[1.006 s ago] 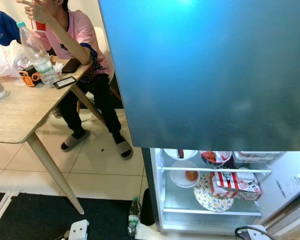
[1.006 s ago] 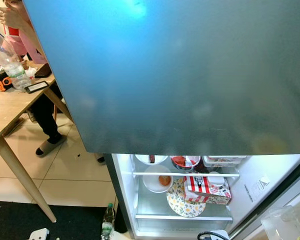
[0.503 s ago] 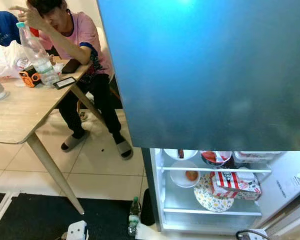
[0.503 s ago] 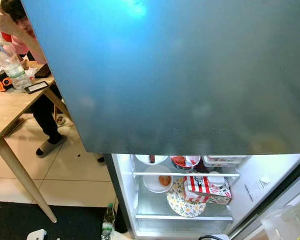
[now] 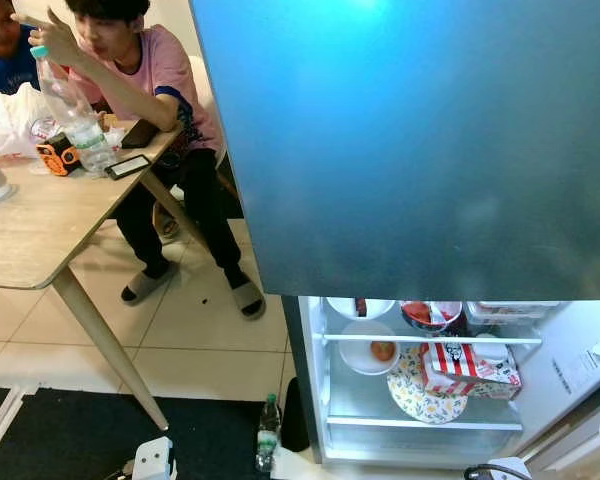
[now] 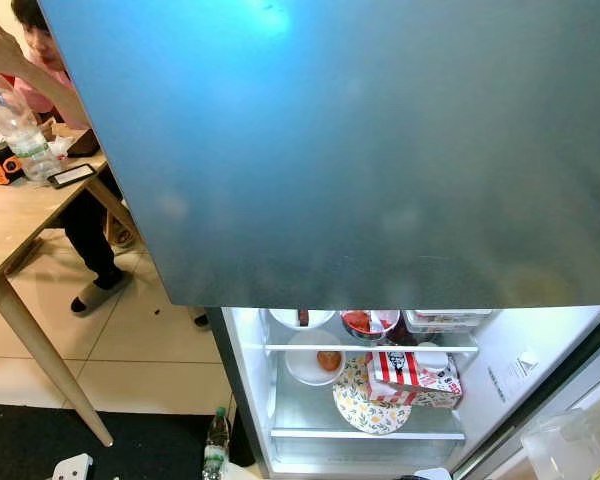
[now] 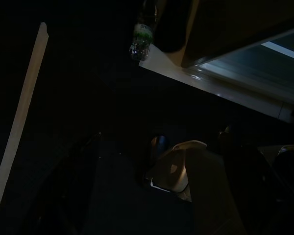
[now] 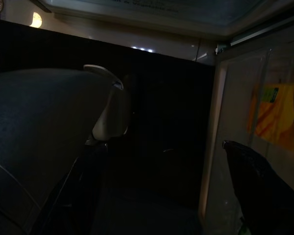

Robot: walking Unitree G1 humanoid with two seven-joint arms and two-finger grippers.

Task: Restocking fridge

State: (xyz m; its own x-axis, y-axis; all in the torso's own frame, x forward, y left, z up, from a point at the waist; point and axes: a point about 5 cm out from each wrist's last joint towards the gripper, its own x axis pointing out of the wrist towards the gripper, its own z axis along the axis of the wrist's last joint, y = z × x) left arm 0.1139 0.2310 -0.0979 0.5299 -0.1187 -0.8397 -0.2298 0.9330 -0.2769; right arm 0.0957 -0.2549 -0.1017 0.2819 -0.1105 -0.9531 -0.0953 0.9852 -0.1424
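- Fridge door [image 5: 410, 140], dark blue-grey, takes up the upper right of your head views and hides the whole upper part of the appliance behind it.
- Below it, at lower right, you can see the lit fridge compartment [image 5: 430, 420] standing open; its right side and bottom are cut off by the frame edge.
- At upper left, the wooden table [image 5: 30, 230] is cut by the left edge; a person in a pink shirt [image 5: 155, 70] sits behind it, and a second person in blue is barely visible at the top left corner.
- On the shelf you can make out a floral plate [image 5: 415, 395] with a red-and-white striped box [image 5: 470, 365] lying partly over it.
- Beside them is a white bowl [image 5: 372, 350] holding something orange; the dishes on the shelf above are half hidden by the door's lower edge.
- On the table stands a clear water bottle [image 5: 75, 105], with a phone [image 5: 130, 166] next to it.
- At bottom centre, a small bottle [image 5: 268, 430] stands on the floor just beside the fridge's left corner.
- Both wrist views are very dark. In the right one, the right gripper [image 8: 176, 161] has its two black fingers spread apart, empty, near a clear door bin with yellow packaging.
- Left gripper: you cannot tell how its fingers stand.
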